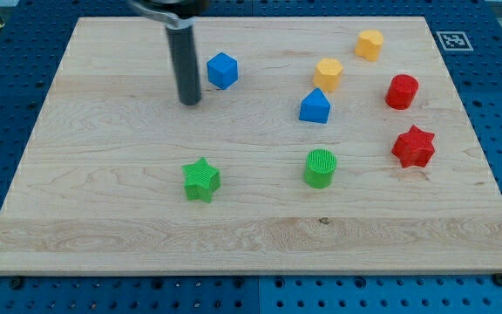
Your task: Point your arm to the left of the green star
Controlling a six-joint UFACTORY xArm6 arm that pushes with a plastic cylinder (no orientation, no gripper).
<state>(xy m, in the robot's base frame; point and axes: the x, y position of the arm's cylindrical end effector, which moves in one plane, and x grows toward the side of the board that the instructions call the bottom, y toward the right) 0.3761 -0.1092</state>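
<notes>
The green star point(201, 180) lies on the wooden board point(103, 218), left of centre in the lower half. My tip point(189, 101) touches down in the upper left part of the board, well above the star and slightly to its left. It is just left of and below the blue cube point(222, 70). The rod rises straight up out of the view's top.
A green cylinder point(320, 167) sits to the right of the star. A blue triangular block point(315, 106), two yellow blocks point(328, 74) point(369, 44), a red cylinder point(401, 91) and a red star point(413, 146) fill the right half. Blue pegboard surrounds the board.
</notes>
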